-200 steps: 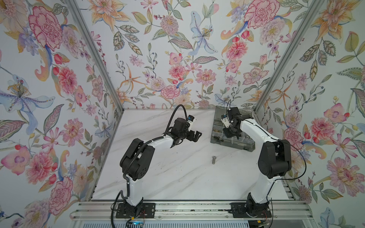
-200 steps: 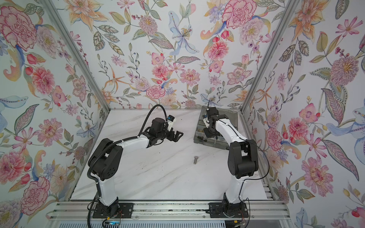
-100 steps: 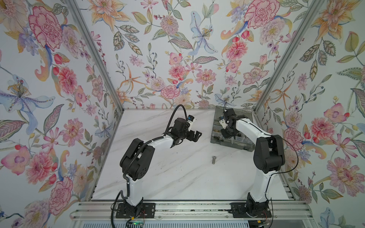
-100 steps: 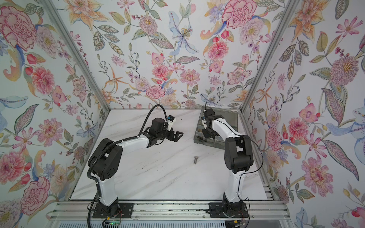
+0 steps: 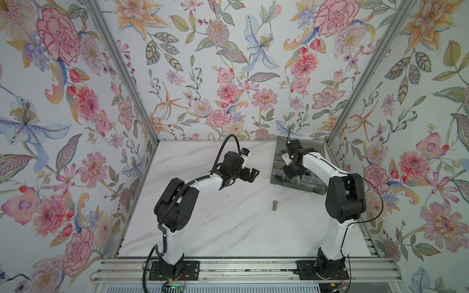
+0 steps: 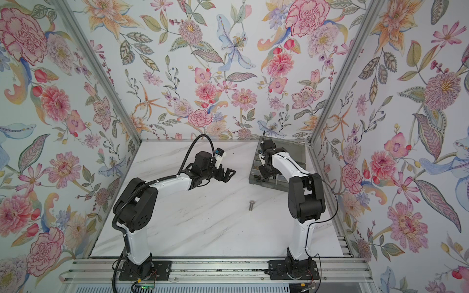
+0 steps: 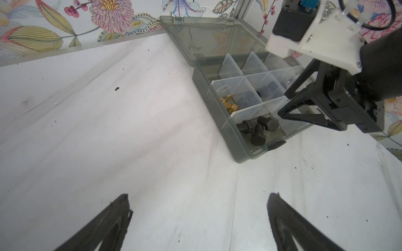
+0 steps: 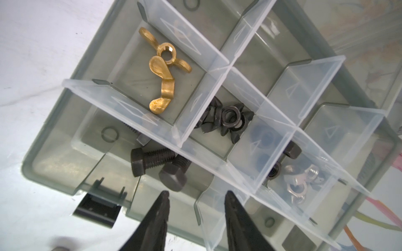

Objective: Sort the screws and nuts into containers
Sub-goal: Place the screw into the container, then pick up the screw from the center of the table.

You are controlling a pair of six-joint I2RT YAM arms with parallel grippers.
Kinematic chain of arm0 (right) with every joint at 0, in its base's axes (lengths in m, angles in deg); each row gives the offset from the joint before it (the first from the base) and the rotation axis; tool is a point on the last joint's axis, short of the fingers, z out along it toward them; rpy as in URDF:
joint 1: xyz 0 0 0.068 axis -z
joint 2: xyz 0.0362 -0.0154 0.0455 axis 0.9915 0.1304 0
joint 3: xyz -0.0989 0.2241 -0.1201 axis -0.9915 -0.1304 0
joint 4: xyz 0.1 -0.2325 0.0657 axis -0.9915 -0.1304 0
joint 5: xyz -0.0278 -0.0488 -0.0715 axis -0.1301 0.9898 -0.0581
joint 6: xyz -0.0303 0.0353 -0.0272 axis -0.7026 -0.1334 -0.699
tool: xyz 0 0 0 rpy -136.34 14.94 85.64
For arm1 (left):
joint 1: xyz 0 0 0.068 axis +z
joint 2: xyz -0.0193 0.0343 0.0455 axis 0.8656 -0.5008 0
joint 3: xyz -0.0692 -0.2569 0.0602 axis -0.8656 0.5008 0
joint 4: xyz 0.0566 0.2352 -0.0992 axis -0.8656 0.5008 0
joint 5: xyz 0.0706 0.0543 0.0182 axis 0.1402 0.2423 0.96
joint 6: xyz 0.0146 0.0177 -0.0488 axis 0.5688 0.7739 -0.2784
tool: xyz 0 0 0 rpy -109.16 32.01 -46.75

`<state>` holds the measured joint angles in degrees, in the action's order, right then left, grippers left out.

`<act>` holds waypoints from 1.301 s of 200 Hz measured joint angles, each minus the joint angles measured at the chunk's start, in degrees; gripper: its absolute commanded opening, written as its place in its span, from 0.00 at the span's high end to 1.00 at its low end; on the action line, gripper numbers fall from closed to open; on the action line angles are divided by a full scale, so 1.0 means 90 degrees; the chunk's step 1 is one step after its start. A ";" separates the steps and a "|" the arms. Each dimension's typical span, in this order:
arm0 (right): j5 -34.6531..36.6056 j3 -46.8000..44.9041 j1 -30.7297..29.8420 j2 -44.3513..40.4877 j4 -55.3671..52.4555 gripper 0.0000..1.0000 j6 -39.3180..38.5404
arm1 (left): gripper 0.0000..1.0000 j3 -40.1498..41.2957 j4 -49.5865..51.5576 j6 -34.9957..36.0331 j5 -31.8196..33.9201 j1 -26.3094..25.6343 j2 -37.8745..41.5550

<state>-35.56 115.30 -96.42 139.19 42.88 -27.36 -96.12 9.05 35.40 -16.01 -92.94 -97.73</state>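
One loose screw (image 5: 274, 205) left on the table (image 5: 215, 228), silver, well apart from both arms, in front of the box (image 5: 297, 183); it looks to be lying on its side, but it is too small in both top views to be sure. Judged light, rigid steel, smooth and slippery. The round shank may roll if nudged, so pinch across the shank just under the hex head, or on the head flats. Left gripper (image 5: 250, 175) hangs over bare table beside the box, jaws wide, nothing in them. Right gripper (image 8: 195, 193) sits above the box's near-corner compartment, jaws partly apart, nothing between them. That compartment holds black bolts (image 8: 152, 162), matte, threaded, hex-headed. The next cell holds brass wing nuts (image 8: 163, 71), shiny, with rounded ears. Beside those are black wing nuts (image 8: 228, 118), dull and pointed. Silver nuts (image 8: 300, 180) lie in a further cell. The box is grey translucent plastic with thin clear dividers, lid hinged open at the back. The table is white, marble-patterned, smooth, with dark specks.
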 measured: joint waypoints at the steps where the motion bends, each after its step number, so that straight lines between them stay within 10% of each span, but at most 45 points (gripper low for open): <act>1: -0.0005 0.0000 0.0000 0.0000 0.0000 0.52 0.0005 | 0.01 0.0000 0.0000 0.0000 0.0000 0.0000 0.0000; 96: -0.1392 -0.1562 -0.0381 -0.2358 0.0148 0.31 0.2844 | 0.01 0.0058 -0.0002 0.0002 0.0049 0.0000 0.0005; 174: -0.1146 -0.2759 -0.1593 -0.2030 0.0158 0.30 0.5265 | 0.01 0.0070 -0.0005 -0.0002 0.0146 0.0000 0.0005; 260: -0.0726 -0.2764 -0.1746 -0.1433 0.0287 0.32 0.6035 | 0.01 0.0189 -0.0049 -0.0005 0.0165 0.0027 0.0007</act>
<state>-42.09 90.42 -112.14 126.29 45.46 26.95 -94.42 8.62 35.36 -14.52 -92.70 -97.67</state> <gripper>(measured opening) 0.691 0.994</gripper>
